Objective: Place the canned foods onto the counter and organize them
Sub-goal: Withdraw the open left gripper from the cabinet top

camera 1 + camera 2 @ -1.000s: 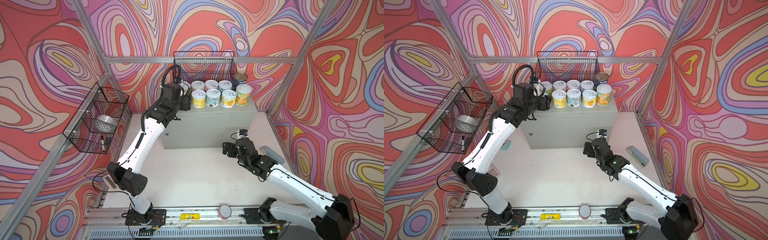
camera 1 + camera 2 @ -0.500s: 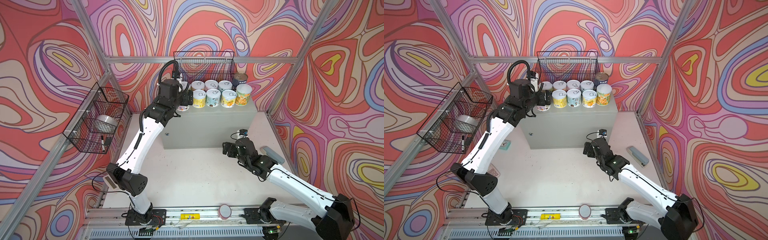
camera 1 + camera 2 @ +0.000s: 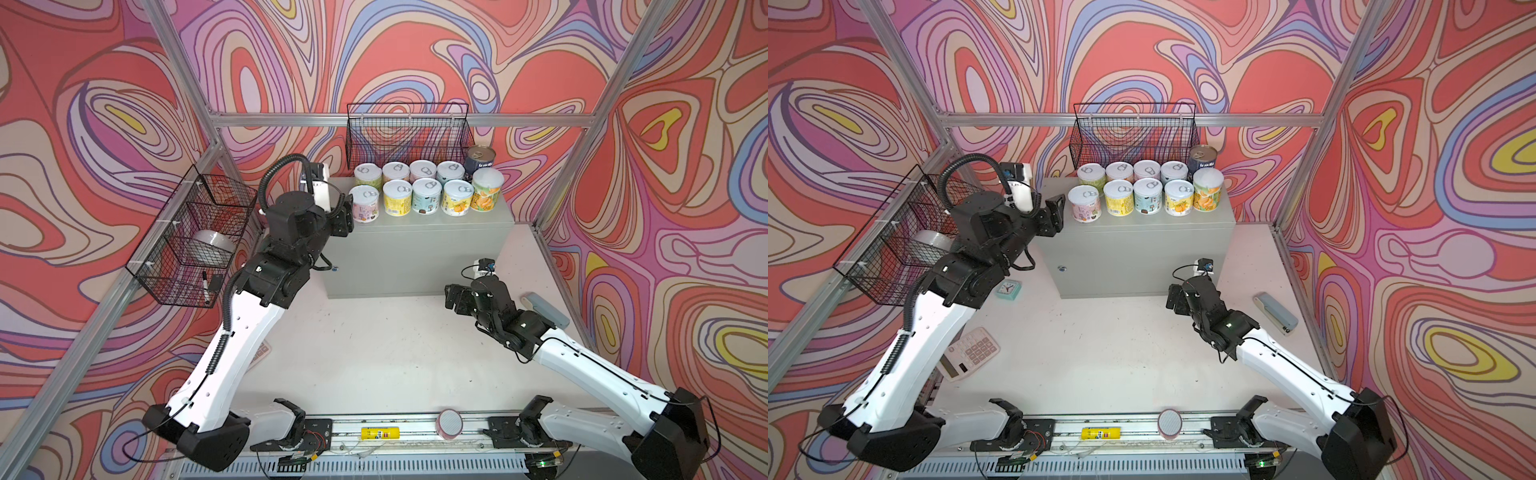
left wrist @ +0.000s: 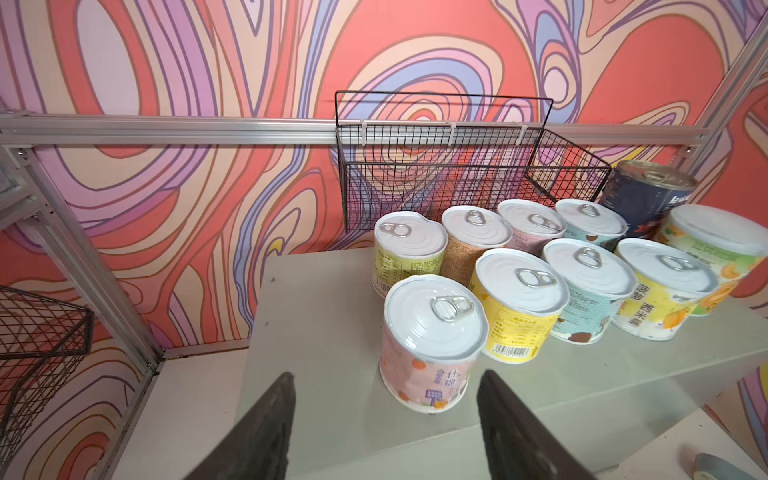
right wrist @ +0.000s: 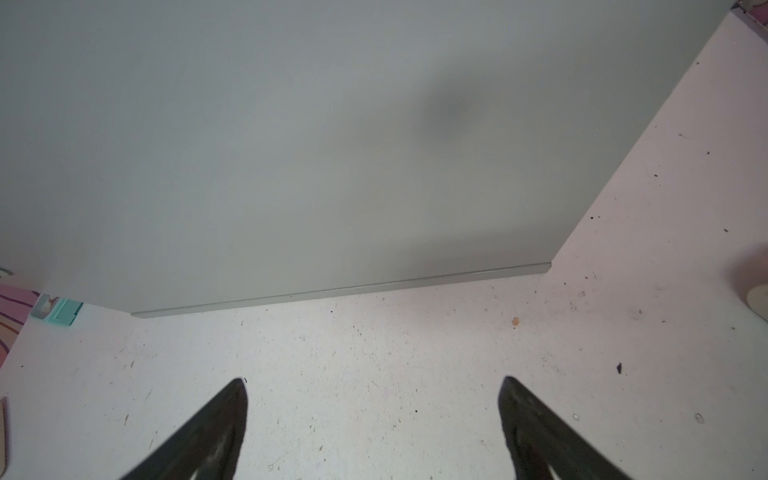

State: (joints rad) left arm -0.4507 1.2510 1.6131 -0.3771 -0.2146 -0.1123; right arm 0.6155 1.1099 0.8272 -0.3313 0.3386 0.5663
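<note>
Cans [image 3: 423, 171]: all ten upright on top of the counter [image 3: 415, 253], in two rows of five, grouped toward the counter's right end. Neighbours touch or nearly touch.
- Rear row: four white pull-tab lids, then the taller dark-blue can [image 3: 480, 160] at the counter's right rear corner.
- Front row, going from the counter's left end: pink can [image 4: 428, 353], yellow can [image 3: 397, 198], teal can [image 3: 427, 196], a yellow-orange label, then the orange-fruit can [image 3: 487, 193] nearest the counter's right end.

Left gripper [image 3: 344, 214]: at the counter's left front edge, about level with the cans and just beside the pink can. Jaws are apart with nothing between them. In the left wrist view both fingers [image 4: 266, 428] sit short of the pink can, with no contact visible.

Right gripper [image 5: 374, 382]: low over the tabletop [image 5: 415, 353], facing the counter's front face near its lower right corner. Jaws are spread wide and empty.

Other items:
- Wire basket [image 3: 409, 133] hangs on the wall rail just behind and above the counter's rear edge.
- Stapler [image 3: 1277, 311] lies on the tabletop off the counter's right front corner, well apart from it.
- Teal clock [image 3: 1008, 289] sits on the tabletop near the counter's left front foot.
</note>
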